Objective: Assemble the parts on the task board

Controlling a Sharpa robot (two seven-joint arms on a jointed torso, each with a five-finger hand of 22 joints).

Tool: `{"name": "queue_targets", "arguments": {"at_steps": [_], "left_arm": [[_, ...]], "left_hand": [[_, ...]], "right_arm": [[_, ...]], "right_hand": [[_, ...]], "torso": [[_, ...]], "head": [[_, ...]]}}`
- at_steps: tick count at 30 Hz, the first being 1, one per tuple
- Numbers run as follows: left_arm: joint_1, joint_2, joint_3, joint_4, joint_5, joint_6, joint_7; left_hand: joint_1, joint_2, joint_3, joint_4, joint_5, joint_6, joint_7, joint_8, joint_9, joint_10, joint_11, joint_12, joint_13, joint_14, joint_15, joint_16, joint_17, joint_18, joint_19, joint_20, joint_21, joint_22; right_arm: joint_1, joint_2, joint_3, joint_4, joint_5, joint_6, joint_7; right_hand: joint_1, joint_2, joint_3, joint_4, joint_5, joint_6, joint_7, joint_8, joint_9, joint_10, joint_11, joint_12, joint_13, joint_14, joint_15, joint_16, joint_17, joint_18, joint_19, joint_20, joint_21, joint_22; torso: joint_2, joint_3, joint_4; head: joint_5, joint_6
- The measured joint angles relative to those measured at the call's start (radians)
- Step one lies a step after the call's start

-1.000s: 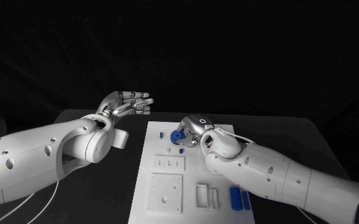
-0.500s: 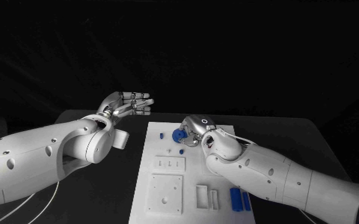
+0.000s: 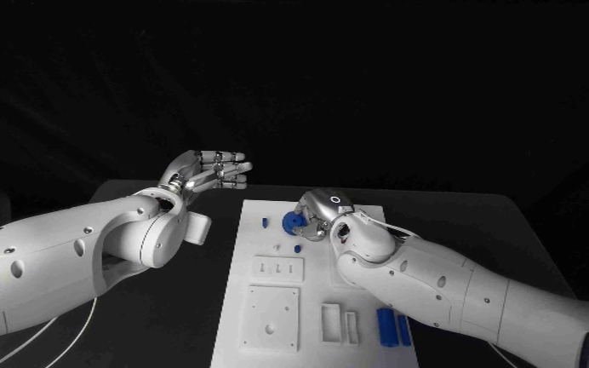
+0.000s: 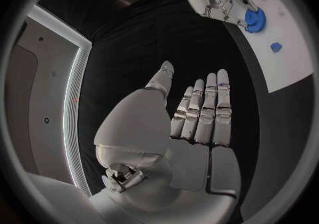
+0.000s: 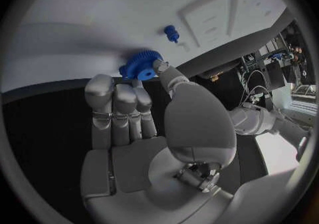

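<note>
the right hand (image 3: pixel 322 212) pinched a blue gear (image 3: pixel 294 223) mid-frame over the white board (image 3: pixel 277 334), the left hand (image 3: pixel 208 172) was open and empty, and i judged a slack pinch could drop the gear.

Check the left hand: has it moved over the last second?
No. The left hand hangs open in the same spot off the task board's far left corner, while the right hand holds the blue gear.
</note>
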Motion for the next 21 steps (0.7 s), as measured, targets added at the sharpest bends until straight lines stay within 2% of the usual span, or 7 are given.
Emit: {"name": "queue_targets", "arguments": {"at_steps": [3,9,13,21], "left_arm": [[0.0,0.0,0.0,-0.001,0.0,0.0,0.0],[0.0,0.002,0.0,-0.002,0.0,0.0,0.0],[0.0,0.004,0.0,-0.004,0.0,0.001,0.0],[0.0,0.005,0.0,-0.006,0.0,0.001,-0.001]], "left_hand": [[0.0,0.0,0.0,0.0,0.0,0.0,0.0,0.0,0.0,0.0,0.0,0.0,0.0,0.0,0.0,0.0,0.0,0.0,0.0,0.0,0.0,0.0],[0.0,0.0,0.0,0.0,0.0,0.0,0.0,0.0,0.0,0.0,0.0,0.0,0.0,0.0,0.0,0.0,0.0,0.0,0.0,0.0,0.0,0.0],[0.0,0.0,0.0,0.0,0.0,0.0,0.0,0.0,0.0,0.0,0.0,0.0,0.0,0.0,0.0,0.0,0.0,0.0,0.0,0.0,0.0,0.0],[0.0,0.0,0.0,0.0,0.0,0.0,0.0,0.0,0.0,0.0,0.0,0.0,0.0,0.0,0.0,0.0,0.0,0.0,0.0,0.0,0.0,0.0]], "right_arm": [[0.001,0.006,-0.002,-0.012,0.004,0.006,0.005],[0.002,0.017,-0.005,-0.028,0.016,0.013,0.016],[0.002,0.019,-0.007,-0.032,0.025,0.017,0.02],[0.003,0.013,-0.007,-0.031,0.037,0.023,0.025]], "right_hand": [[0.003,-0.002,-0.04,0.026,-0.021,-0.011,0.004,-0.005,0.0,-0.002,0.002,0.0,-0.004,0.0,0.0,-0.004,-0.001,0.0,0.0,0.0,-0.005,0.0],[0.003,-0.003,-0.103,0.116,-0.053,-0.032,0.004,-0.006,-0.003,-0.005,0.005,-0.003,-0.01,0.0,0.0,-0.008,-0.002,0.0,0.0,0.0,-0.012,0.0],[-0.007,-0.012,-0.133,0.173,-0.062,-0.039,0.007,-0.007,-0.003,-0.007,0.007,-0.003,-0.012,0.0,0.0,-0.008,-0.001,0.0,0.0,0.0,-0.012,0.0],[-0.012,-0.009,-0.141,0.194,-0.062,-0.042,0.007,-0.008,-0.004,-0.009,0.009,-0.003,-0.012,0.0,0.0,-0.008,-0.001,0.0,0.0,0.0,-0.012,0.0]], "torso": [[0.0,-0.0001,0.0005],[0.0,-0.0001,0.0009],[0.0,-0.0001,0.0005],[0.0,0.0004,-0.0007]], "head": [[0.0,0.0],[0.001,-0.001],[0.001,-0.002],[0.002,-0.003]]}}
